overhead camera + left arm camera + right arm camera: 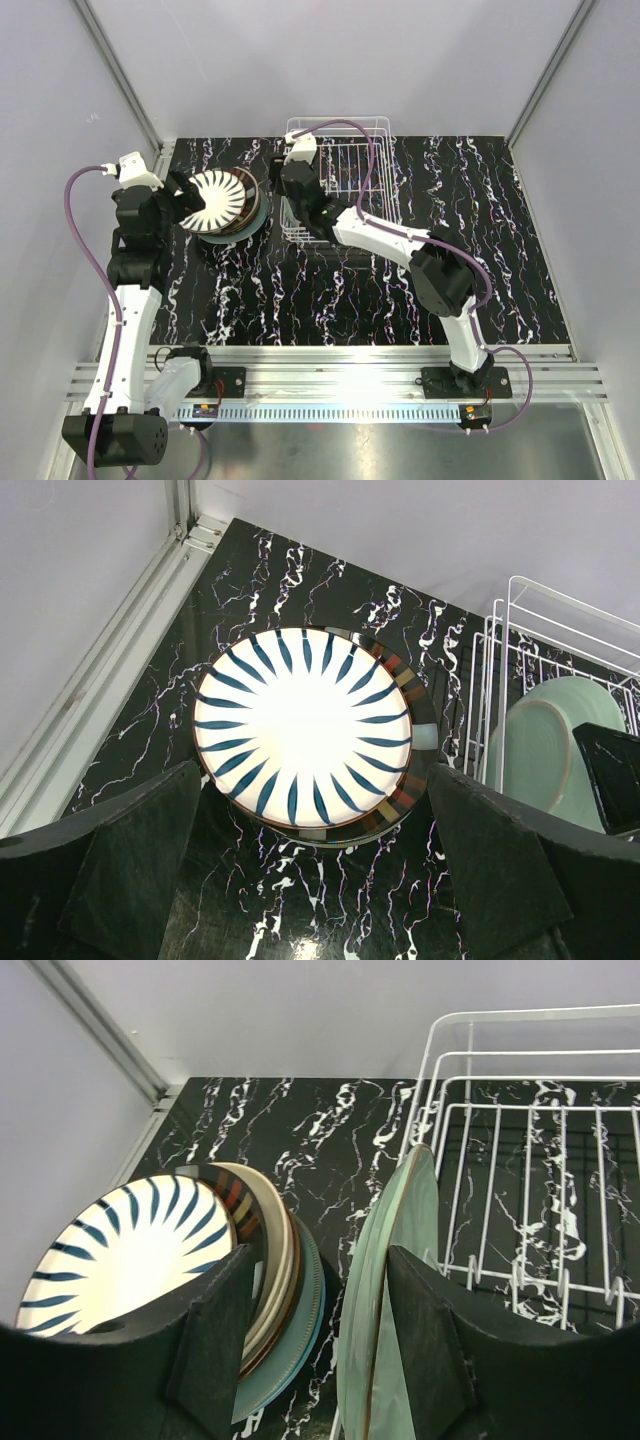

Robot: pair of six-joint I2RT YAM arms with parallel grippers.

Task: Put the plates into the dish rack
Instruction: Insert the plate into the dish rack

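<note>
At rack (352, 160) left end, right gripper (320, 1260) gapes astride green plate (400, 1220), which my top view hides; left gripper (315, 772) gapes over stack (300, 730).

the light is bright, even and cool, falling from above. in the top view it flares to pure white on the aluminium rail (340, 385) at the near edge, and the striped plate (218, 200) is washed out at its centre. the glossy black table (520, 250) carries only faint, soft shadows. in the wrist views the fingers (130, 870) of the left gripper (315, 880) and of the right gripper (320, 1360) are dark, slightly blurred masses with little detail.
</note>
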